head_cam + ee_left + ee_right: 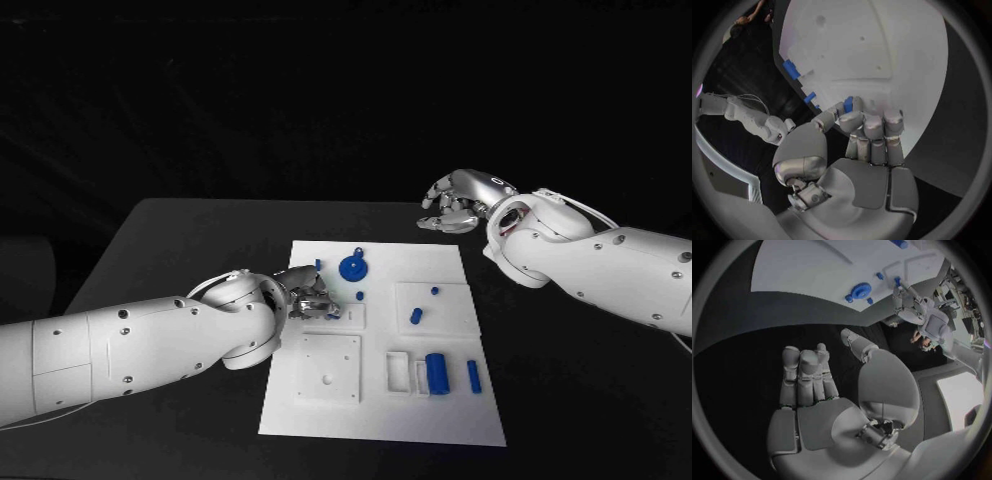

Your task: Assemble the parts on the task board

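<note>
The black table (pixel 173 250) sits in a dark room, with the white task board (pixel 433 420) laid across its middle. I have the left hand (pixel 306 298) over the board's left side, fingers curled close around a small blue part (pixel 848 104), which in the left wrist view sits pinched at the fingertips. The right hand (pixel 459 203) hangs off the board's far right corner, above bare table, fingers loosely curled and holding nothing.

On the board I note a blue round gear (pixel 353 268) near the far edge, two small blue pegs (pixel 423 303) in the middle-right recess, and a blue cylinder (pixel 437 373) with a thinner blue bar (pixel 473 376) beside it toward the near end.

My judgement: seating of the held part is in hand. Next I must align it over its socket and press straight down, without tilting.
</note>
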You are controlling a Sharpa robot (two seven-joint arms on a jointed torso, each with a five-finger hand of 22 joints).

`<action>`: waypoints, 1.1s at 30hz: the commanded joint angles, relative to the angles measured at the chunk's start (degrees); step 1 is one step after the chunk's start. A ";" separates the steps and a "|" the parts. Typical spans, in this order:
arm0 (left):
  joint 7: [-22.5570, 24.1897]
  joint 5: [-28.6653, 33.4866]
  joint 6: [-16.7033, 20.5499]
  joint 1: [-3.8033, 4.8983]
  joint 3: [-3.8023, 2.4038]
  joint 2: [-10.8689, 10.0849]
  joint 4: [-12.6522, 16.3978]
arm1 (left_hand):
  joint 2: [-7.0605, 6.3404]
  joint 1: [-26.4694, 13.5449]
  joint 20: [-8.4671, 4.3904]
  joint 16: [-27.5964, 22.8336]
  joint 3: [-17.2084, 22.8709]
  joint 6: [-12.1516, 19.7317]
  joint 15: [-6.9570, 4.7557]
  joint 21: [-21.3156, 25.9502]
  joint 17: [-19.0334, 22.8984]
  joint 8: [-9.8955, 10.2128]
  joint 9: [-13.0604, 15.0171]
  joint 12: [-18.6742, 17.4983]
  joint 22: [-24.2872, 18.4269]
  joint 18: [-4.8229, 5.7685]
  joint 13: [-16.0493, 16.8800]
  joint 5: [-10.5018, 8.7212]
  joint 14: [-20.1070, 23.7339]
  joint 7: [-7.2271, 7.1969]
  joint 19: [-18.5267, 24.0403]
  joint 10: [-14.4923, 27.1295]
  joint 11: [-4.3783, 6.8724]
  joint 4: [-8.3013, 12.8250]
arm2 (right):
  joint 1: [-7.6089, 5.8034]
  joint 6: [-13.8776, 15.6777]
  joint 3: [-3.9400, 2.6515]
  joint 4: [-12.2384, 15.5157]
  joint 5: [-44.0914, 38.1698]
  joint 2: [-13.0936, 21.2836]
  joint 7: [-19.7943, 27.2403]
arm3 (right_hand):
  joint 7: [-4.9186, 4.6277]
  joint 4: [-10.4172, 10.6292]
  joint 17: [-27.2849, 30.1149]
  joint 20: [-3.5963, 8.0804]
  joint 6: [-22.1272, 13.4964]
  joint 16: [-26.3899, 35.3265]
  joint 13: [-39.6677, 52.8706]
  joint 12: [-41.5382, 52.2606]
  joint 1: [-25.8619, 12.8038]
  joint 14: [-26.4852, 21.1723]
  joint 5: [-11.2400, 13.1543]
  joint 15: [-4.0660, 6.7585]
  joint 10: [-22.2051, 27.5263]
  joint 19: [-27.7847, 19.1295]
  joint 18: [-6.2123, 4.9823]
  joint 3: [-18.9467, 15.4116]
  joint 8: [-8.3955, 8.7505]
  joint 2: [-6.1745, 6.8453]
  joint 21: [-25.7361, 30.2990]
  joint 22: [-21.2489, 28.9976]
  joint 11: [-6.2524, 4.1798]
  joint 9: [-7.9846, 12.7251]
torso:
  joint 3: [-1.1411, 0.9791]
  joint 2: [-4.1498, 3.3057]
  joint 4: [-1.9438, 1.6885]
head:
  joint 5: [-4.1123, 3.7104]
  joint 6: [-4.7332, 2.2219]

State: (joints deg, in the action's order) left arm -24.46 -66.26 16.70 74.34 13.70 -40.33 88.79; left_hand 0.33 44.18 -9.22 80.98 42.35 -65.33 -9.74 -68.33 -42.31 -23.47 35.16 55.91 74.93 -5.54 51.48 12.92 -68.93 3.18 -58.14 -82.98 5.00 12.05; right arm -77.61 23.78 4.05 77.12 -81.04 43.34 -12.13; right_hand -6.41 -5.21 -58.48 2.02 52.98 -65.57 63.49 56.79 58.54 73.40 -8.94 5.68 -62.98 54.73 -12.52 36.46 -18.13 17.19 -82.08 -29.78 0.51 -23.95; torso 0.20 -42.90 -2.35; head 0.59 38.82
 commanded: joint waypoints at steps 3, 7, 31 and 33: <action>-0.14 -0.01 -0.88 -0.15 0.09 0.18 0.08 | 0.40 -0.69 -6.14 0.23 2.30 -6.10 -2.88 -0.43 0.08 -0.30 -0.03 0.37 0.56 -0.69 -0.07 0.44 -2.84 -4.04 0.11 2.37 2.13 0.46 | -0.03 -0.74 -0.01 -0.03 -0.23 -0.06 0.14 | -0.50 0.29 -0.06 0.00 0.02 0.22 -0.07 0.07 0.29 0.25 -0.33 0.17 -0.10 0.35 -2.48 -0.05 -0.26 -0.07 0.21 -0.07 -0.09 -0.07 | 0.01 -0.01 -0.02 | -0.01 -0.03; -0.32 -0.18 -0.70 -0.14 0.09 0.20 0.00 | 0.62 -0.97 -6.15 0.32 2.52 -6.15 -2.90 -0.47 0.08 -0.38 -0.02 0.46 0.55 -0.71 -0.08 0.51 -2.88 -4.06 0.07 2.35 2.17 0.66 | -0.03 -0.76 0.00 0.01 -0.36 -0.04 0.13 | -0.50 0.30 -0.07 0.00 0.03 0.23 -0.07 0.07 0.30 0.25 -0.37 0.17 -0.10 0.36 -2.48 -0.05 -0.27 -0.07 0.22 -0.07 -0.09 -0.08 | 0.01 -0.01 -0.02 | -0.02 0.02; -0.61 -0.76 -2.98 -0.13 0.06 -0.12 0.04 | 0.58 -1.43 -6.22 0.91 3.82 -6.40 -2.95 -0.71 0.10 -0.93 0.07 1.08 0.45 -0.81 -0.09 2.31 -3.12 -4.25 -0.18 2.20 2.35 1.94 | -0.03 -0.95 0.00 0.08 -0.40 0.04 0.09 | -0.48 0.36 -0.11 -0.01 0.14 0.25 -0.11 0.11 0.26 0.28 -0.54 0.19 -0.09 0.37 -2.48 -0.13 -0.33 -0.07 0.23 -0.12 -0.11 -0.11 | 0.01 -0.01 -0.01 | -0.02 0.18; -0.63 -0.83 -3.11 -0.13 0.06 -0.19 0.08 | 0.55 -1.44 -6.22 0.97 3.92 -6.42 -2.95 -0.74 0.11 -1.00 0.07 1.14 0.44 -0.81 -0.11 2.77 -3.12 -4.27 -0.21 2.20 2.37 2.01 | -0.03 -0.96 0.00 0.07 -0.40 0.06 0.09 | -0.47 0.36 -0.11 -0.01 0.14 0.25 -0.12 0.12 0.26 0.28 -0.55 0.19 -0.10 0.38 -2.48 -0.14 -0.33 -0.07 0.23 -0.12 -0.12 -0.12 | 0.01 -0.01 -0.04 | -0.04 0.21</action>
State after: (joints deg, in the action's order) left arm -24.52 -66.68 15.65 74.39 13.59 -40.46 88.79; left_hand 0.51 42.72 -9.21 81.66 43.61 -65.33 -9.64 -68.77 -42.26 -24.29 35.18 56.75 74.91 -5.24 51.42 15.27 -69.03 3.18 -58.15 -82.98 5.01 13.31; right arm -77.61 23.50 4.06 77.15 -81.07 43.39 -12.15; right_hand -6.58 -5.20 -58.52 2.02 53.03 -65.57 63.44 56.79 58.54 73.40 -9.16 5.67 -62.98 54.73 -12.52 36.45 -18.13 17.19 -82.08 -29.82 0.51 -23.99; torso 0.22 -42.92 -2.35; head 0.58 39.01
